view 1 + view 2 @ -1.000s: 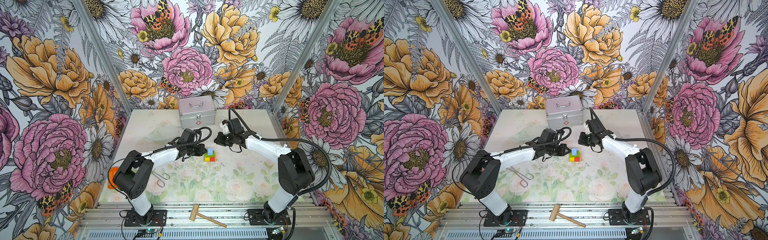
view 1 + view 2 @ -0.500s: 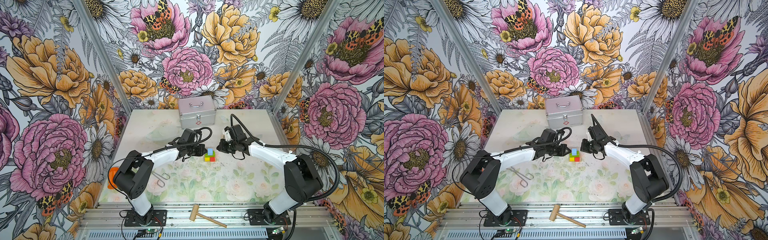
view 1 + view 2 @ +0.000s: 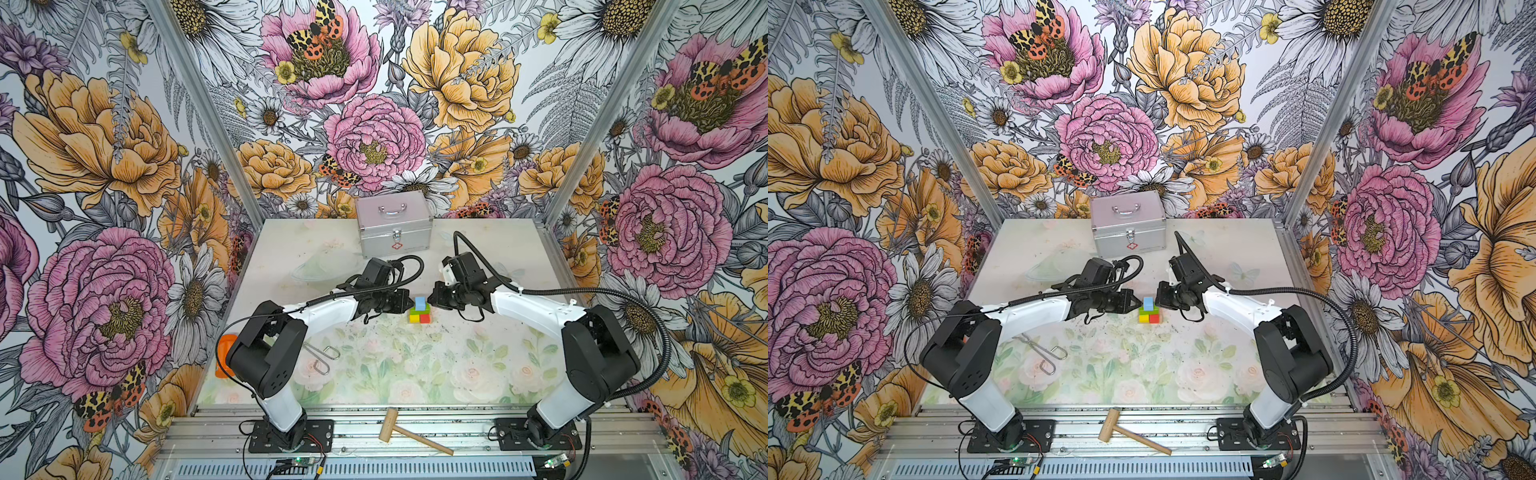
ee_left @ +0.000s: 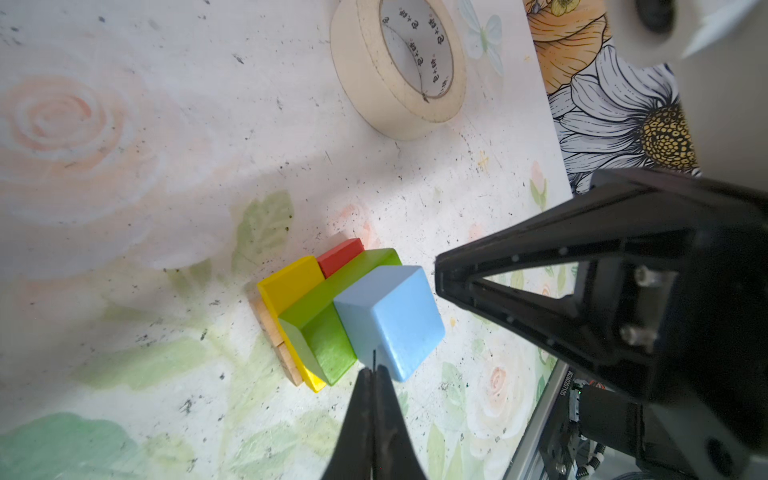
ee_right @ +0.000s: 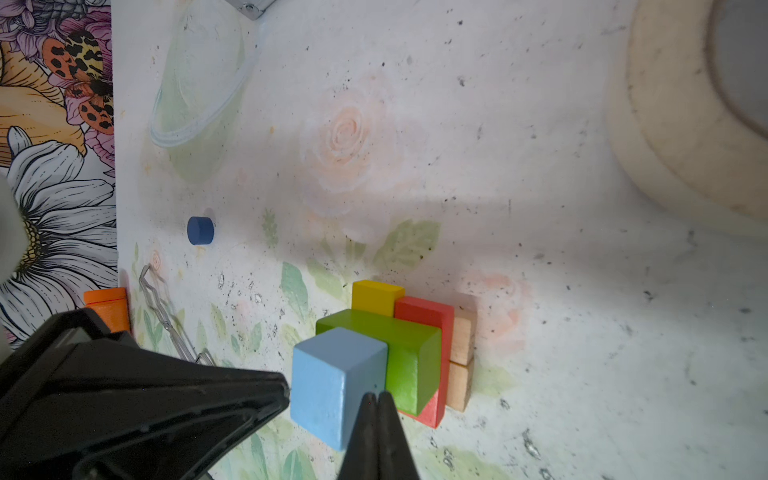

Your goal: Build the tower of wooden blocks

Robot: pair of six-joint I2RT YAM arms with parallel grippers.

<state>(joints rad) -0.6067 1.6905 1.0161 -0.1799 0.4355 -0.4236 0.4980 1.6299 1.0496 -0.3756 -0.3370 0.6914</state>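
Note:
The tower (image 3: pixel 419 311) stands mid-table: two tan bars (image 5: pixel 461 353) lowest, then yellow (image 4: pixel 291 282) and red (image 4: pixel 338 255) bars, a green bar (image 4: pixel 328 340) across them, and a light blue cube (image 3: pixel 420 302) on top. My left gripper (image 3: pixel 409 304) is shut, its tip against the cube's left side. My right gripper (image 3: pixel 430 300) is also shut, with its tip at the cube's right side. The cube sits between the two tips in both top views. A dark blue cylinder (image 5: pixel 200 230) lies apart on the table, hidden in the top views.
A silver case (image 3: pixel 395 226) stands at the back. A tape roll (image 4: pixel 399 66) lies beyond the tower, under the right arm. There is a clear lid (image 3: pixel 324 266) at back left, metal tongs (image 3: pixel 322 357) and an orange piece (image 3: pixel 224 355) front left, and a mallet (image 3: pixel 411 432) on the front rail.
My right gripper has come forward and down from behind the tower until its shut tip is at the cube's right side. The left gripper has stayed put.

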